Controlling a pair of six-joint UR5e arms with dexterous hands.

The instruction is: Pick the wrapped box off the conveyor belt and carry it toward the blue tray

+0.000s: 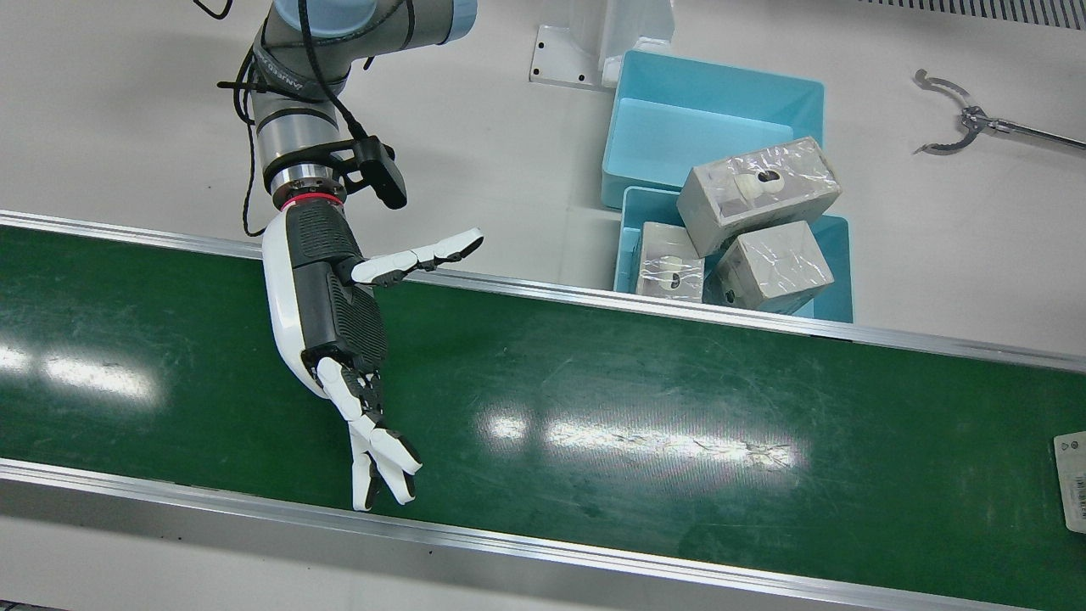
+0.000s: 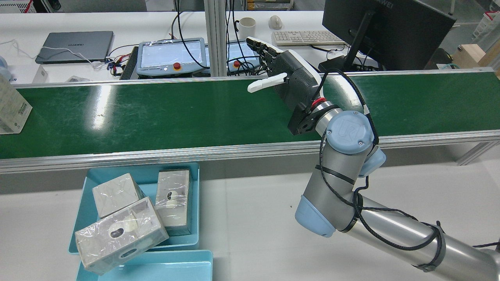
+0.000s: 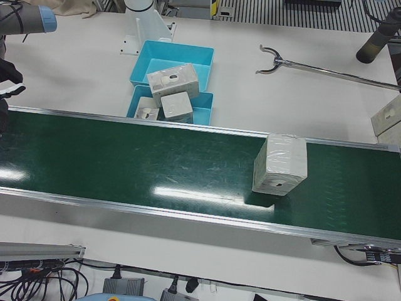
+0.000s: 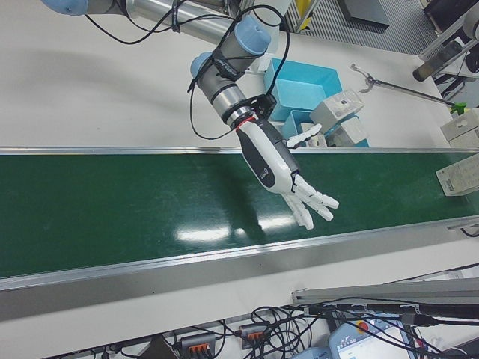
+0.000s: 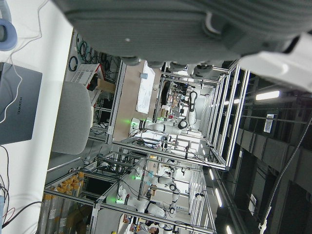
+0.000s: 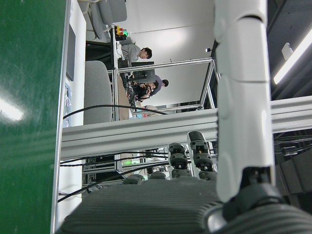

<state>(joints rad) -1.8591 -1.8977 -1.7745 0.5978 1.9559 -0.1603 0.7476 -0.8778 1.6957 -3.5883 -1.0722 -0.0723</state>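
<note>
Right hand spread wide and empty above the green conveyor belt, wrapped box upright on the belt well apart from it toward the robot's left, blue tray beside the belt with three wrapped boxes, left hand seen only partly, state unclear.

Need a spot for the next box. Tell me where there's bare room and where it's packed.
Free: the far blue tray, its floor bare but for a wrapped box tilted on the edge; also the belt between the right hand and the incoming box. Crowded: the near tray.
</note>
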